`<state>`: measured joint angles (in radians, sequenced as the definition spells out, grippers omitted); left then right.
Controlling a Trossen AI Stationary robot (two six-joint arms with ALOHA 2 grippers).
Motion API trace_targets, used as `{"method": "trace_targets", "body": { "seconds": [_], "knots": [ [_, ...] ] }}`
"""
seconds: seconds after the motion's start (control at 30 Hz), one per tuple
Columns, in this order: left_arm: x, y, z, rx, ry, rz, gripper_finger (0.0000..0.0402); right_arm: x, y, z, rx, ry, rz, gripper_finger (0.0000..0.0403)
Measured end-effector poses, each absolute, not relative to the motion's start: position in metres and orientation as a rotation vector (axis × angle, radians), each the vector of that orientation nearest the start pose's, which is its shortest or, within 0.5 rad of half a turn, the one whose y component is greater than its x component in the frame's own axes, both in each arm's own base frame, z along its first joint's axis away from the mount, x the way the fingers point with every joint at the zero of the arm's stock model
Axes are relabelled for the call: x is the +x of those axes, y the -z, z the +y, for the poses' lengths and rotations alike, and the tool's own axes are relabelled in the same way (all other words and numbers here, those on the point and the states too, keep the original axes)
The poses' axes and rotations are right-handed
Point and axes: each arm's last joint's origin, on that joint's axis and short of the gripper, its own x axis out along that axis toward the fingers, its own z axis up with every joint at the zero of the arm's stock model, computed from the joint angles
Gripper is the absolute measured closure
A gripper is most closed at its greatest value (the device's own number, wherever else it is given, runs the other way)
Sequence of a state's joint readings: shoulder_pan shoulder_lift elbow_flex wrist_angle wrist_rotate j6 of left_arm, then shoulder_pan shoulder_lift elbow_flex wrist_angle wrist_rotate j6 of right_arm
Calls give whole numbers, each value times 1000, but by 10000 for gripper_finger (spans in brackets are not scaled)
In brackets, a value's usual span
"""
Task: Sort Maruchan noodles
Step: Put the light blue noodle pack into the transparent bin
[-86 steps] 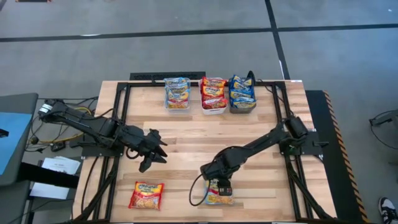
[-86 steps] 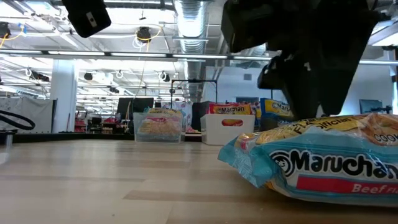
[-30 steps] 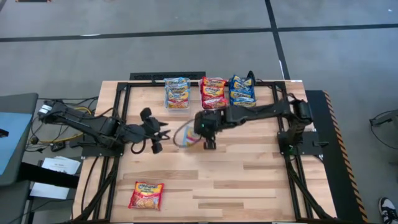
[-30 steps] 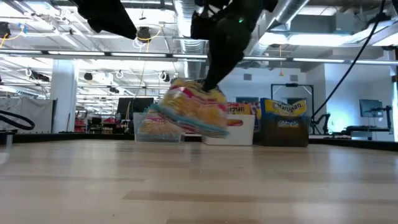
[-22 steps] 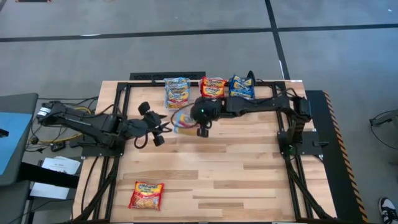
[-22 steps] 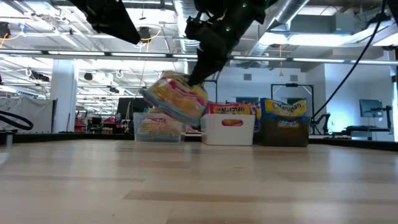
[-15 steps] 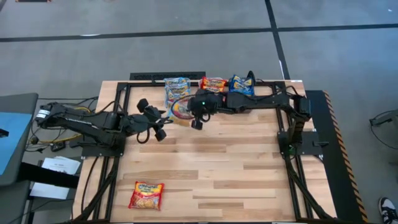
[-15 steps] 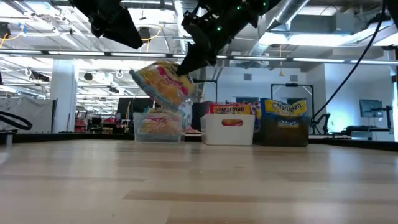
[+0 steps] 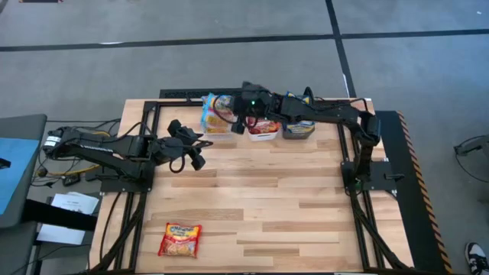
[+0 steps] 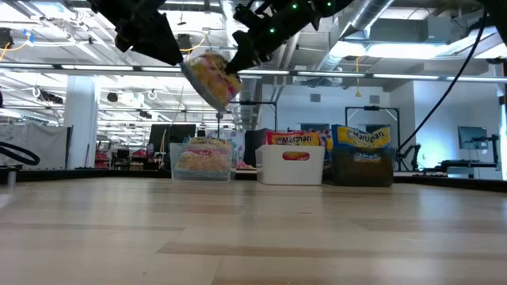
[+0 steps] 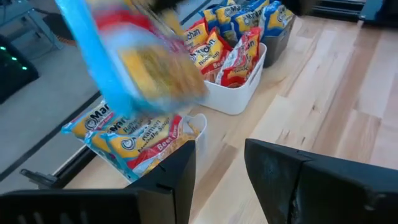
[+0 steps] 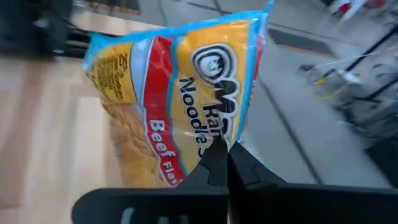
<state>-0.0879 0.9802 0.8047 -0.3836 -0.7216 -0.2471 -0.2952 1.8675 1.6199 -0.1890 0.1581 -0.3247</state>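
Note:
My right gripper (image 9: 234, 113) is shut on a blue-edged Maruchan noodles packet (image 12: 180, 93), high over the clear bin (image 9: 218, 134) at the table's far edge. That bin holds more blue-edged packets (image 11: 134, 140). Beside it, a white bin (image 9: 262, 134) holds red packets and a dark bin (image 9: 298, 131) holds blue ones. My left gripper (image 9: 199, 150) hovers open with nothing between its fingers, just left of and nearer than the clear bin. One red packet (image 9: 179, 239) lies flat near the table's front left. My right gripper pinches one edge of the packet (image 12: 219, 138) between its two shut fingers. The packet is lifted clear of everything and hangs tilted beside the fingers (image 10: 210, 77), well above the clear bin.
The three bins (image 10: 295, 165) stand in a row along the far edge. Bare wooden tabletop (image 9: 290, 206) stretches across the middle and right. Black frame rails (image 9: 359, 221) run along both sides of the table.
My right gripper has carried the packet toward the table's far edge and upward, from near the table's front edge to above the clear bin; the packet has tipped more upright. My left gripper has drifted a little toward the far edge, still open.

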Motion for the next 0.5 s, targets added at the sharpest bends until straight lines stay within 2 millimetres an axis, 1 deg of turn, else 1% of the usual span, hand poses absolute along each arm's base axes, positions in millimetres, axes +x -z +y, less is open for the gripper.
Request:
{"method": "trace_targets", "body": {
  "seconds": [0.13,0.23,0.3,0.43,0.5],
  "knots": [
    [201,-292,1,-8,-672,443,274,412,-318,-148,-341,421,516,400],
    [201,-292,4,27,-676,456,274,408,-320,-159,-360,447,507,400],
    [201,-292,8,41,-696,463,274,411,-315,-166,-364,459,504,400],
    [200,-292,20,39,-770,464,274,418,-297,-178,-356,455,520,400],
    [199,-292,28,30,-807,466,274,422,-291,-181,-348,454,533,400]
  ]
}}
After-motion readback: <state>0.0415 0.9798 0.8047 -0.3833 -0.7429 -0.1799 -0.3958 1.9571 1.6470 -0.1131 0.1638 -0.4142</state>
